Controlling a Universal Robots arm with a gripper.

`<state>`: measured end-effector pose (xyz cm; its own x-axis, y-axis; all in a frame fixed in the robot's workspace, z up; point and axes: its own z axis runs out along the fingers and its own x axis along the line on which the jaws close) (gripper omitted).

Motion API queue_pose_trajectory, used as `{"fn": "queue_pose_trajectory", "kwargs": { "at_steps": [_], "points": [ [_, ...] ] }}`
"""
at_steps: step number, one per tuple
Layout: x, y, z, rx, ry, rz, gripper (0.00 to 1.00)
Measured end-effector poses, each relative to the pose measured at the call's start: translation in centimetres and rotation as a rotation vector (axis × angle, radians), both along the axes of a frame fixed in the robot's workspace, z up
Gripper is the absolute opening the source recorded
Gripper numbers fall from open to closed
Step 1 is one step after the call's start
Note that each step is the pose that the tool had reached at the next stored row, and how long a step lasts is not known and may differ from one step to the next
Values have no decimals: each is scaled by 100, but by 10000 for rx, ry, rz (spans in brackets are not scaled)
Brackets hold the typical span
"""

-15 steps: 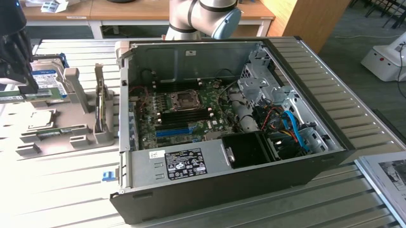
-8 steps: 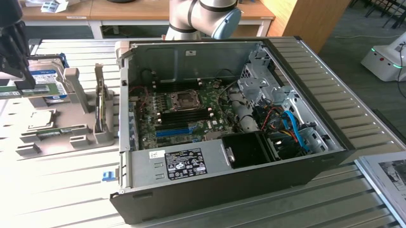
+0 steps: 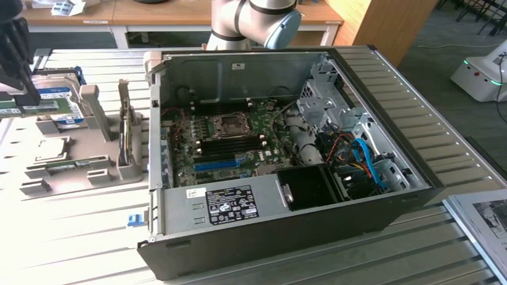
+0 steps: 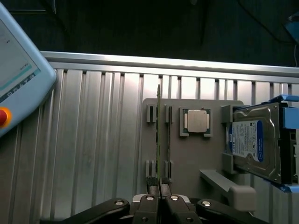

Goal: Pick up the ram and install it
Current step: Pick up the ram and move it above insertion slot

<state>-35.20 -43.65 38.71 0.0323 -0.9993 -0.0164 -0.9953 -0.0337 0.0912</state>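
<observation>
Fingers: the fingers (image 4: pixel 174 201) are closed, pinching the ram's top edge between them.
Gripper: in the wrist view the gripper (image 4: pixel 160 183) points down over the parts tray; in the exterior view it (image 3: pixel 19 95) sits at the far left edge.
Ram: the ram (image 4: pixel 159 135) is held edge-on as a thin green strip running in line between the tray's pairs of slotted blocks. In the exterior view it (image 3: pixel 28 109) is a green stick under the dark gripper, in front of the hard drive. Whether it is fully clear of the slots, I cannot tell.
Parts tray: grey moulded tray (image 4: pixel 187 158) lying on the table, below the ram.
Processor: square silver chip (image 4: pixel 197 122) seated in its tray pocket, just beside the ram's slots.
Hard drive: blue-labelled drive (image 4: pixel 250 142) in a blue-edged holder, beyond the processor.
Table: ribbed aluminium top (image 4: pixel 93 140).
Teach pendant: pale housing with a red button (image 4: pixel 18 79), resting on the table's far edge.
Computer case: open tower (image 3: pixel 277 237) lying on its side, well apart from the gripper, at the exterior view's right.
Motherboard: exposed inside the case (image 3: pixel 230 142).
</observation>
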Motion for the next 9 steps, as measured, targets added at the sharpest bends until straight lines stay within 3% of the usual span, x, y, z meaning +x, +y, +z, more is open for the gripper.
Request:
{"fn": "queue_pose_trajectory", "kwargs": {
  "at_steps": [9],
  "points": [
    [0, 0, 110, 0, 0, 0, 11]
  ]
}}
